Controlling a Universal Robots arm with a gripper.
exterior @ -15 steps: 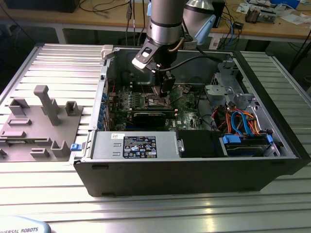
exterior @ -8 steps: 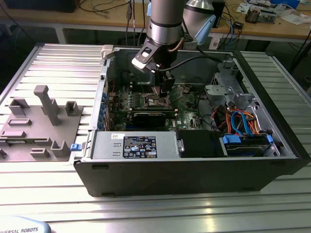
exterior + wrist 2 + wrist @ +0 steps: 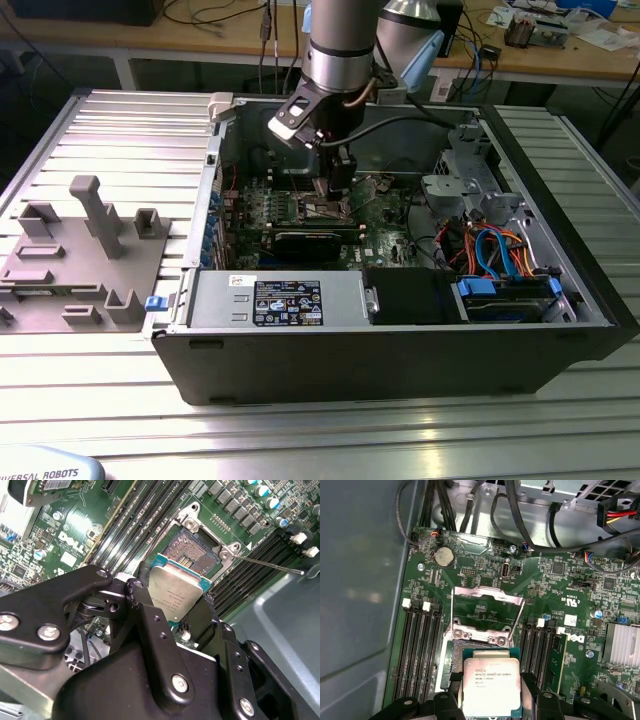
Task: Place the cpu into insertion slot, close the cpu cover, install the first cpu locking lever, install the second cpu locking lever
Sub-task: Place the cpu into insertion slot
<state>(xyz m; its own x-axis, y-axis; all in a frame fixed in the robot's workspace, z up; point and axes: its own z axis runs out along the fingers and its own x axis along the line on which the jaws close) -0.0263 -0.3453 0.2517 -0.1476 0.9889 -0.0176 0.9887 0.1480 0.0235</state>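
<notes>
First wrist view: flat square silver-grey cpu [image 3: 491, 682] in black tool [image 3: 493, 706]

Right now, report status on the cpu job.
Status: end effector shut on cpu. Cpu over insertion slot, not seated. Cpu cover raised, slot unobstructed.

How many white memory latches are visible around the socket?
4 white latches: two on one side of the insertion slot, two on the other, in the first wrist view. The gripper may hide more.

Uncovered insertion slot [image 3: 192, 550], cpu cover [image 3: 487, 592] raised; memory slots [image 3: 420, 650] flank both sides.
</notes>
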